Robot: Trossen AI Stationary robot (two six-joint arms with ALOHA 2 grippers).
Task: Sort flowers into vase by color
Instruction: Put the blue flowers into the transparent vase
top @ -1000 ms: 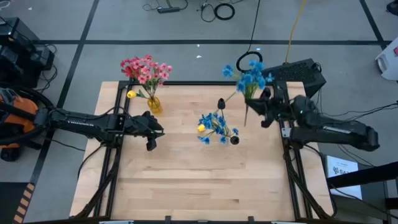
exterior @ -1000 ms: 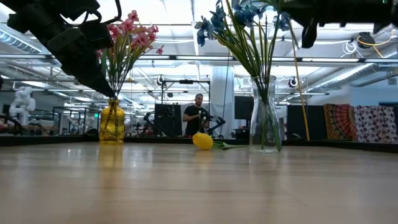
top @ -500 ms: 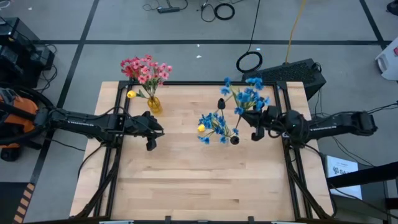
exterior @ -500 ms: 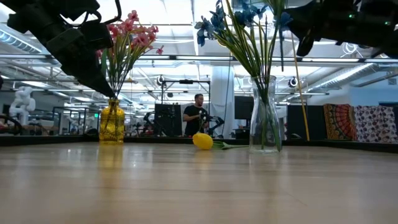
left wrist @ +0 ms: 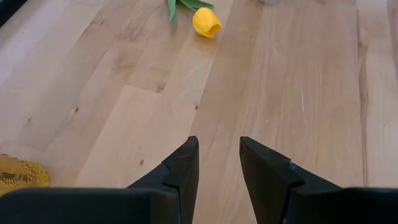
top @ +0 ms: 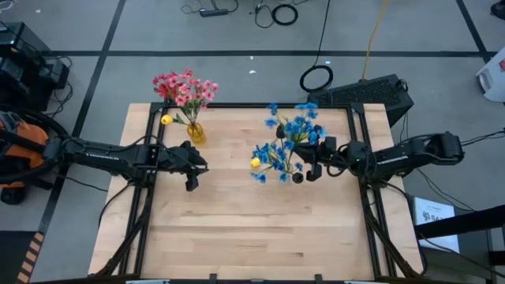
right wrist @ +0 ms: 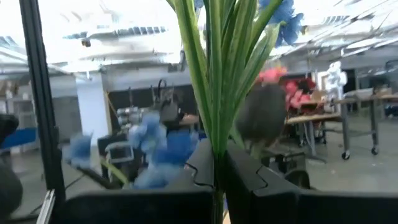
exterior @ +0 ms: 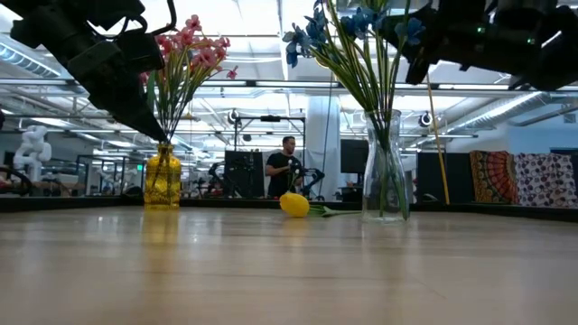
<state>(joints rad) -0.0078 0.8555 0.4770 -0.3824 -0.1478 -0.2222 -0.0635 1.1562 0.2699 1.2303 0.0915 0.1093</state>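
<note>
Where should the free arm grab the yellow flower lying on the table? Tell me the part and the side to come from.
Likely the green stem, just behind the yellow flower. It lies flat on the table, bud toward the amber vase, stem running toward the clear vase. Come down from above with the left gripper, jaws straddling the thin stem crosswise; the rounded bud would probably slip or crush.

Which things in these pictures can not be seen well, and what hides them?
- Right gripper: in the low view its fingertips are hidden behind the blue flowers.
- Blue flowers' stems: in the right wrist view, the lower ends are hidden between the shut fingers.
- Yellow vase: in the left wrist view, only a corner shows; the left gripper body covers the rest.
- Clear vase: in the high view, blue blooms hide it.
</note>
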